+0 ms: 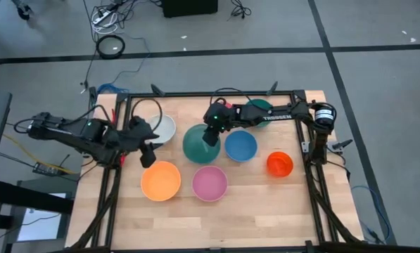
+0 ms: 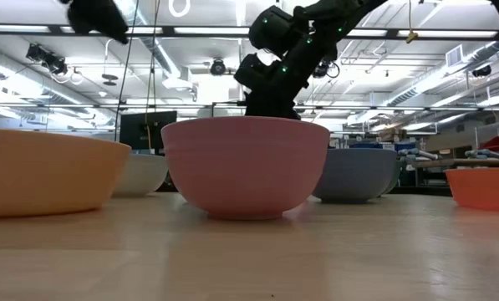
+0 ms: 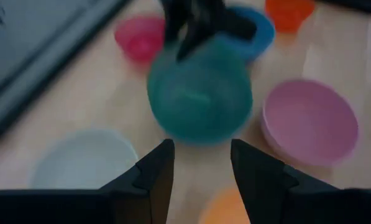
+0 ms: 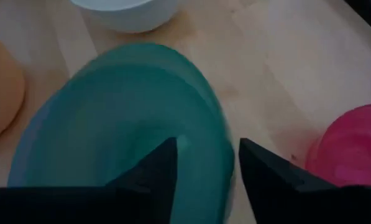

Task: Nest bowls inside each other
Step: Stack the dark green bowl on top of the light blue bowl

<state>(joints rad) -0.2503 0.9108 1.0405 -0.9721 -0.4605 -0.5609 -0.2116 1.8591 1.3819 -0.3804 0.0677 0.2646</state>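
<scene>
The right gripper (image 1: 211, 138) hovers over the far rim of the large green bowl (image 1: 200, 145) in the middle of the table (image 1: 266, 204), its fingers spread apart with the rim beneath the gap and nothing gripped. The left gripper (image 1: 148, 156) is moving at the left side between the white bowl (image 1: 164, 128) and the orange bowl (image 1: 160, 180), fingers parted and empty. A blue bowl (image 1: 240, 145) stands just right of the green one, a pink bowl (image 1: 210, 183) sits nearer, and a small orange-red bowl (image 1: 280, 163) lies farther right. Another green bowl (image 1: 257, 107) sits at the far edge under the right arm.
</scene>
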